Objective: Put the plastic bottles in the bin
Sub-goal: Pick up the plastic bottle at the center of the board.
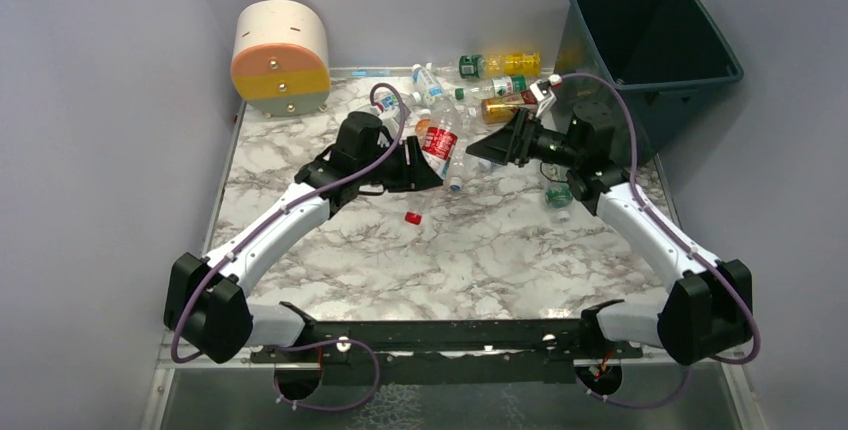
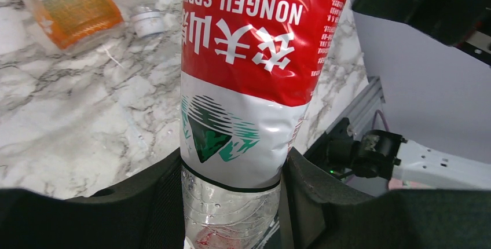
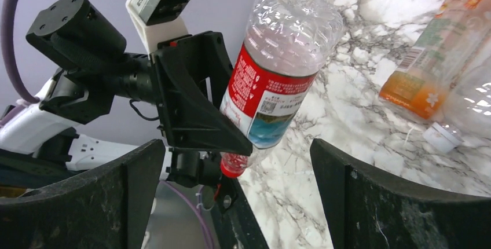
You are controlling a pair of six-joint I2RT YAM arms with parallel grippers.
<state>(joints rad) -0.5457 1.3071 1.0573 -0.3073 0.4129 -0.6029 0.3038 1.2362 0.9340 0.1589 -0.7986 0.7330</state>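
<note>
Top external view, from the left: a round cream, orange and yellow drum (image 1: 281,57) sits at the far left corner of the marble table (image 1: 480,260). Right of it the left gripper (image 1: 425,165) is clamped on 1 red-labelled bottle (image 1: 441,145), which is lifted off the table and tilted. Left wrist view shows the grip close up: both fingers (image 2: 156,197) press the clear part of that bottle beside its red and white label, near the red cap end. The held bottle's red cap (image 1: 412,217) sticks out just in front of this gripper. Along the far edge the other bottles (image 1: 500,63) lie in a loose heap, some with yellow or orange liquid. The right gripper (image 1: 490,145) faces the held bottle from the right, jaws spread wide and holding nothing. Right wrist view shows its fingers (image 3: 376,202) well apart, with the bottle beyond them. 1 green-capped bottle (image 1: 558,195) lies beside the right arm. The dark teal bin (image 1: 690,100) stands at the far right corner
</note>
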